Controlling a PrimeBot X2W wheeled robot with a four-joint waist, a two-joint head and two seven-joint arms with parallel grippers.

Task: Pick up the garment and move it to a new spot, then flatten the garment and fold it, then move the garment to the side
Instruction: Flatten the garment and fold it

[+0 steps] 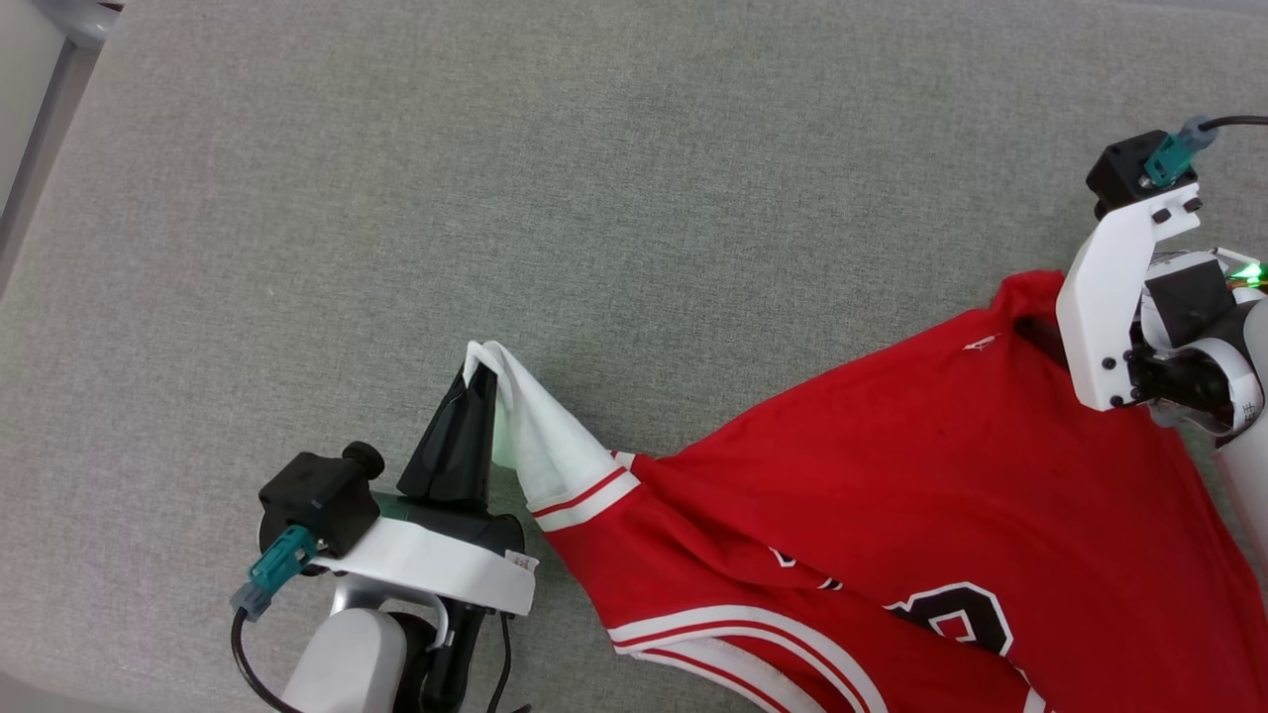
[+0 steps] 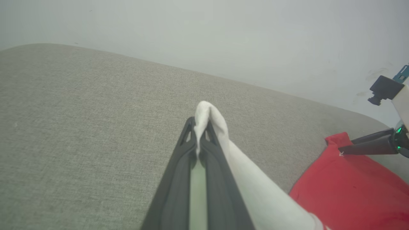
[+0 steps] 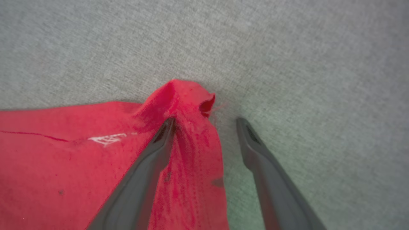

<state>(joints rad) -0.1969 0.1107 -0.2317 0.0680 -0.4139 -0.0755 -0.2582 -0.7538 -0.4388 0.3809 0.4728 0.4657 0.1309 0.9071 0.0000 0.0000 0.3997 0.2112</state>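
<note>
The garment [image 1: 941, 495], a red jersey with white sleeves and striped trim, lies crumpled at the lower right of the grey cloth surface [image 1: 594, 198]. My left gripper [image 1: 479, 381] is shut on the tip of a white sleeve [image 1: 540, 436] and holds it raised and stretched to the left. In the left wrist view the sleeve [image 2: 217, 127] folds over the closed fingertips of the left gripper [image 2: 199, 131]. My right gripper [image 3: 206, 123] is open, its fingers set on either side of a bunched red corner [image 3: 188, 95] of the garment. Its left finger [image 3: 159, 143] rests on the fabric.
A pale frame [image 1: 40, 99] borders the surface at the top left. In the left wrist view a pale wall [image 2: 223, 38] rises behind the surface's far edge. Bare grey cloth spreads across the whole upper and left part of the head view.
</note>
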